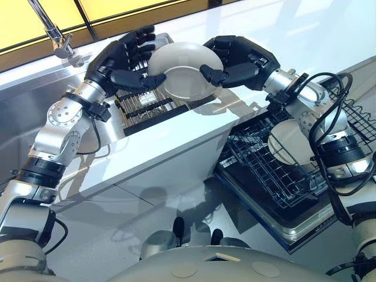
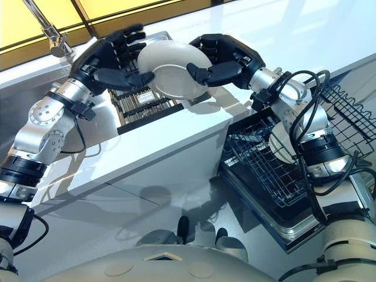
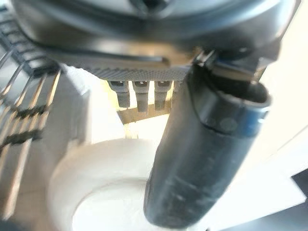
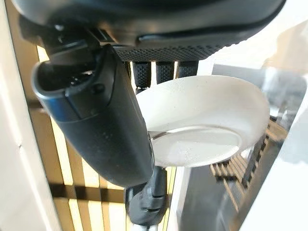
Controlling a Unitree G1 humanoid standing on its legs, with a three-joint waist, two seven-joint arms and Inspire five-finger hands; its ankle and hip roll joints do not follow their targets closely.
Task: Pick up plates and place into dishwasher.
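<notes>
Gripping a white plate [image 1: 185, 70] from one side, the right hand holds it in the air above the dark drying rack [image 1: 147, 106] set in the counter [image 1: 176, 147]; no writing shows on it. At far left a metal tap [image 1: 56, 35] stands over the sink. The left hand [image 1: 120, 61] is open beside the plate, its fingers clear of the rim. The right hand [image 1: 235, 61] pinches the opposite edge with its thumb on the near face and its fingers behind the rim. Further right, the open dishwasher's wire basket [image 1: 276, 176] holds another white plate [image 1: 291, 141], partly hidden by the right forearm.
</notes>
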